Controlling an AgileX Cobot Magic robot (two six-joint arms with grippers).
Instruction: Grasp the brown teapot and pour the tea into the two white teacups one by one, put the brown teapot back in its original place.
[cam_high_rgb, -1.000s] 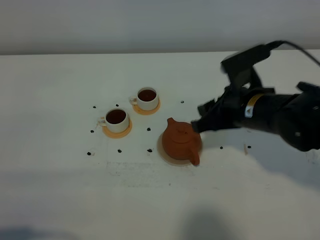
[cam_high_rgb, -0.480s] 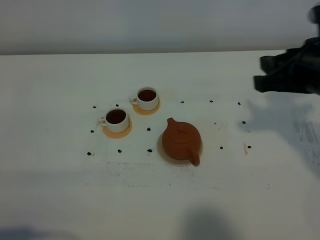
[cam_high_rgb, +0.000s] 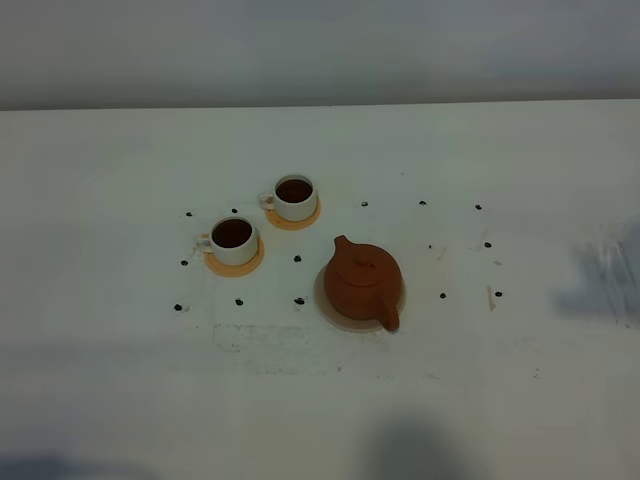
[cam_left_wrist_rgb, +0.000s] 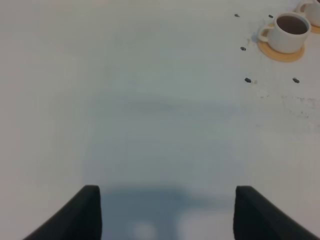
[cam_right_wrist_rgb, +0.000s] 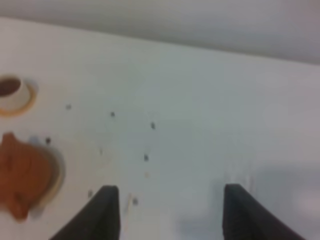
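1. Table: white and flat, and it carries every item listed below. A faint grey smudge lies near its right edge in the high view.

2. Left tool: its two dark fingers stand wide apart over bare table with nothing between them. It is well apart from the cups.

3. Right tool: its fingers are also spread wide and hold nothing. It hangs over bare table, off to one side of the teapot and not touching it.

4. Beige coaster: round and pale. It lies near the table's middle, and its rim shows as a thin crescent around the teapot's base.

5. Brown teapot: it sits upright on the beige coaster with its lid on. In the high view the spout points toward the far left and the handle toward the near right. No tool touches it.

6. White teacups: the nearer cup and the farther cup stand left of the teapot. They are close together but do not touch. Both are upright and hold dark liquid.

7. Orange coasters: one lies under the nearer cup and one under the farther cup.

8. Dark specks: these small marks are scattered on the table around the cups and to the right of the teapot.
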